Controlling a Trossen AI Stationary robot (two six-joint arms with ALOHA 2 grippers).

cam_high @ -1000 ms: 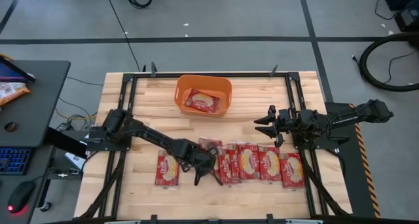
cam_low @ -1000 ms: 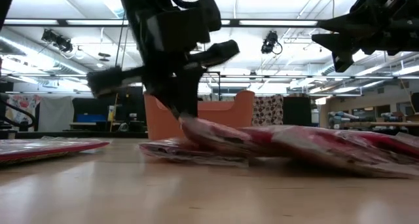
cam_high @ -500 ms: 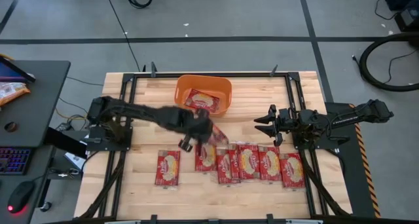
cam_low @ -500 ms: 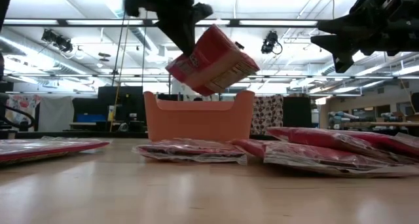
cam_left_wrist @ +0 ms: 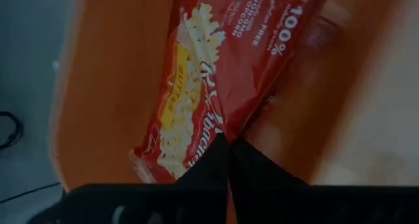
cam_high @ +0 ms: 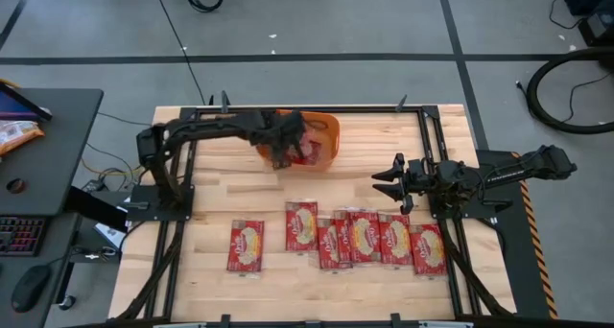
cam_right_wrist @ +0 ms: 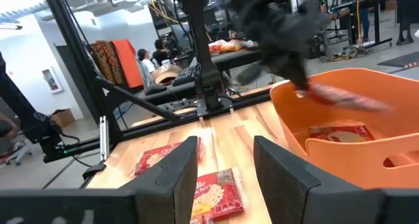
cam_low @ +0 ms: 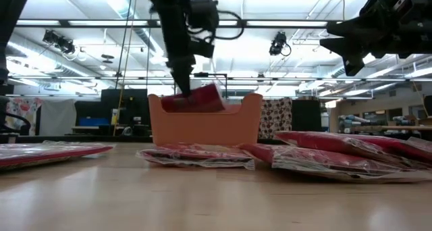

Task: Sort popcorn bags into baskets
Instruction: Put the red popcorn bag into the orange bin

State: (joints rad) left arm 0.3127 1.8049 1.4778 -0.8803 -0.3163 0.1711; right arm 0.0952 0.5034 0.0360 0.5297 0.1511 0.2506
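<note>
Swung from above the row of packets, the left gripper (cam_high: 285, 144) now hangs over the orange basket (cam_high: 329, 134), pinched shut on a popcorn bag (cam_left_wrist: 216, 80) dangling lengthwise inside it. Seven more bags (cam_high: 365, 238) lie on the counter (cam_high: 221, 165); the right gripper (cam_high: 390, 181) waits open, nearer them.

A robotics lab: wooden table (cam_high: 230, 189) in a metal frame, desk with keyboard (cam_high: 21, 235), ceiling strip lights (cam_low: 283, 23).

my high view looks straight down on the whole table (cam_high: 221, 170); low sits at tabletop level; both wrist views, close in, share the orange tub (cam_right_wrist: 366, 129).
</note>
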